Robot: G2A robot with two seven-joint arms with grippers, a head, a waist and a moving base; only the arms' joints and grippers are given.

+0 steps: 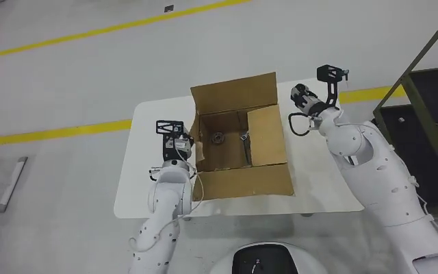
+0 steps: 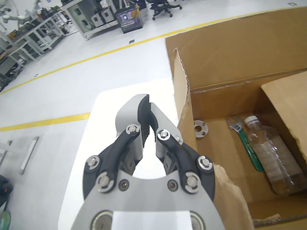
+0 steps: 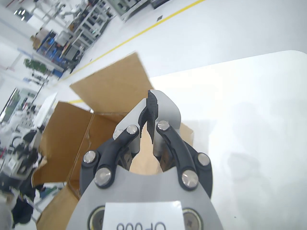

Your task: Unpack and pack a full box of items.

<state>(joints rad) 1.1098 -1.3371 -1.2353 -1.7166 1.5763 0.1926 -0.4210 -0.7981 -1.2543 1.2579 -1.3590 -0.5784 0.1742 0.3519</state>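
Left gripper (image 2: 146, 111), jaws pressed together and empty, sits just outside the open cardboard box (image 2: 227, 56). Across the wall from its jaws lie a metal flange (image 2: 201, 128), green-handled wrench (image 2: 247, 142) and plastic bottle (image 2: 271, 156). Right gripper (image 3: 151, 107), jaws together too, hangs over the white table (image 3: 239, 84) beside the box.

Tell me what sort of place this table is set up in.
Most likely a robotics lab or workshop hall. Signs of it are the yellow floor lines, the workbenches loaded with equipment, and the office chairs behind them.
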